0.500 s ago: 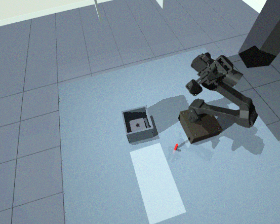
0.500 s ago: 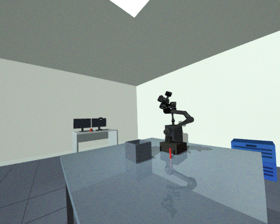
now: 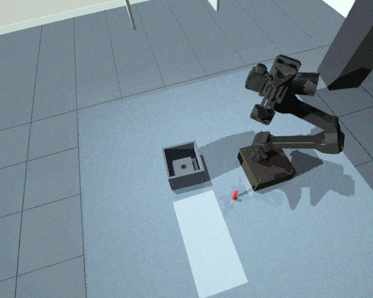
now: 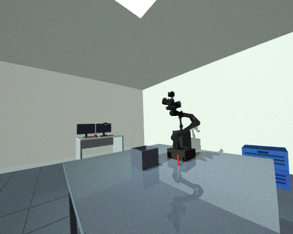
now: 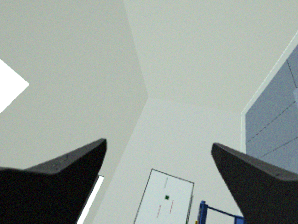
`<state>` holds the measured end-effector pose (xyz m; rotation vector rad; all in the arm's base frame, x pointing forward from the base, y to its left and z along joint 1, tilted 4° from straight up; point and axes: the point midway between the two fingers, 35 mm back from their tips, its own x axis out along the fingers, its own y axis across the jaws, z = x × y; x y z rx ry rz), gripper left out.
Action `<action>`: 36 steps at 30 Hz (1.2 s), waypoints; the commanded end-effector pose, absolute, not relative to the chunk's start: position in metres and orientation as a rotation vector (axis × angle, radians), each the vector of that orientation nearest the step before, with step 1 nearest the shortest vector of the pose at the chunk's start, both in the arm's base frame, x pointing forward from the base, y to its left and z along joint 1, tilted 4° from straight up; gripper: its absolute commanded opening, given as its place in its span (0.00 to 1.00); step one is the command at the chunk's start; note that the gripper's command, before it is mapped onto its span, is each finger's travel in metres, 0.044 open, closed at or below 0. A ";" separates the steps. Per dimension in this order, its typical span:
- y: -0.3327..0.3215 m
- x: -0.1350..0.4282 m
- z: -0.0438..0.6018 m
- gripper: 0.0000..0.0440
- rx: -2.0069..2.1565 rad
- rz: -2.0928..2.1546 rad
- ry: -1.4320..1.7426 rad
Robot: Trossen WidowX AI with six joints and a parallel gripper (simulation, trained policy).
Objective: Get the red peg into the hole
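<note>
The tool (image 3: 274,90) (image 4: 171,101) (image 5: 160,146) was open nearly to its full width, and it had nothing between its fingers. It was high above the tabletop (image 3: 129,236) (image 4: 123,201), in the upper right of the top view. The red peg (image 3: 235,195) (image 4: 178,160) stood upright on the tabletop, outside the open box (image 3: 185,175) (image 4: 150,159) and to the right of it in the top and exterior pictures. Inside the box, the plate (image 3: 177,170) lay at the bottom, and its round hole was without the peg.

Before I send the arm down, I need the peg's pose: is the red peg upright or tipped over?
Upright: the red peg stands vertically in the exterior view.
</note>
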<state>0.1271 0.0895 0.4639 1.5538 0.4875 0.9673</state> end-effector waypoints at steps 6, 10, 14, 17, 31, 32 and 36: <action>0.090 0.144 0.483 0.98 1.781 1.004 0.637; 0.092 0.154 0.487 0.97 1.899 0.994 0.722; 0.095 0.165 0.488 0.96 2.016 0.964 0.812; 0.099 0.174 0.486 0.95 2.102 0.927 0.881; 0.127 0.213 0.453 0.92 2.439 0.595 1.217; 0.130 0.215 0.449 0.92 2.457 0.560 1.240; 0.142 0.223 0.430 0.92 2.516 0.406 1.330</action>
